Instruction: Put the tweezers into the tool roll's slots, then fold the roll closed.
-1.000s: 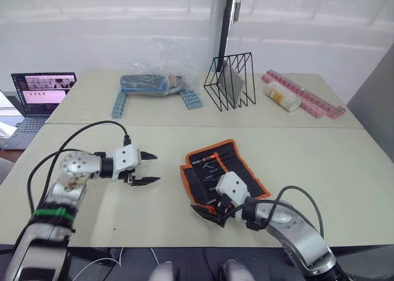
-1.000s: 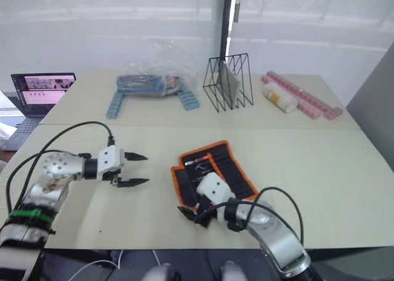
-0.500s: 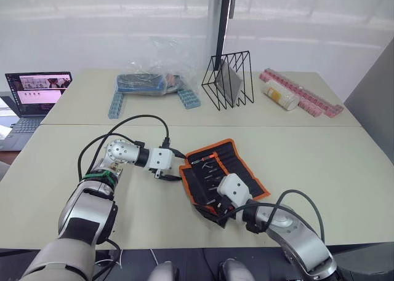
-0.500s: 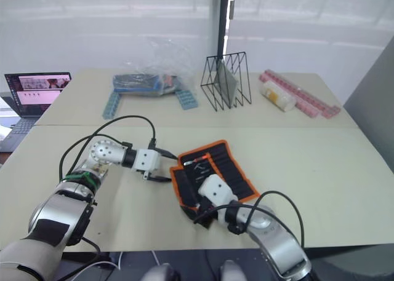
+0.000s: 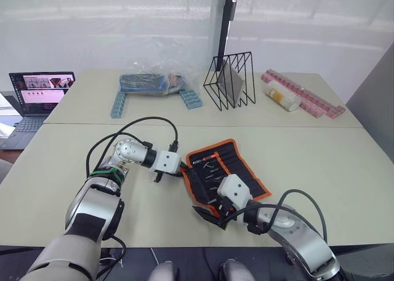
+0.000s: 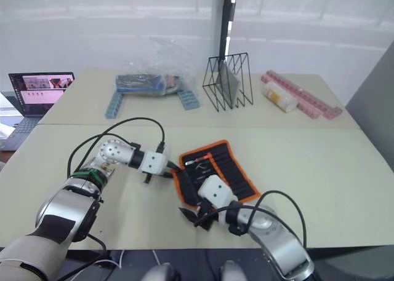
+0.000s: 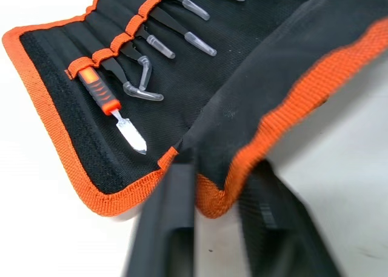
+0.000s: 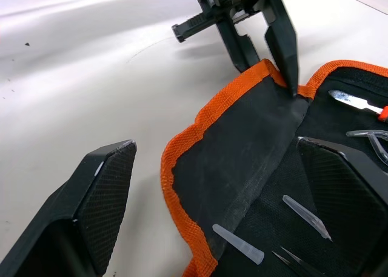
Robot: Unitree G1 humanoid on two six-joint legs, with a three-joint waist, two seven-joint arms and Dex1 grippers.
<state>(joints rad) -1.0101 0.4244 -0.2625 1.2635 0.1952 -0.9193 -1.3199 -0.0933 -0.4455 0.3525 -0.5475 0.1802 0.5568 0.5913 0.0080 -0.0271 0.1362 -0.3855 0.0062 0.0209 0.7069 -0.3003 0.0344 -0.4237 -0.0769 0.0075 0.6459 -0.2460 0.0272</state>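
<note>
The tool roll [image 5: 229, 160] lies unrolled on the table, black with orange trim. Several tweezers [image 7: 182, 36] sit in its slots [image 7: 130, 33], next to an orange-handled blade [image 7: 97, 90]. My left gripper [image 5: 178, 170] is at the roll's left edge, shut on the orange-trimmed side flap [image 7: 267, 101], which lifts over the inner face. My right gripper [image 5: 212, 212] stands open at the roll's near left corner, one finger [image 8: 91, 210] on the bare table and the other [image 8: 351, 186] over the fabric. The left gripper [image 8: 267, 65] also appears in the right wrist view.
At the back of the table stand a black wire rack [image 5: 231, 81], a clear plastic bag [image 5: 151, 78] over blue items, two blue block strips [image 5: 118, 102], pink strips [image 5: 308, 99] and a white cylinder [image 5: 282, 96]. A laptop [image 5: 40, 90] sits far left.
My left arm swept right from the open table to the roll's left edge, and its fingers closed on the flap. The right gripper stayed open at the near corner.
</note>
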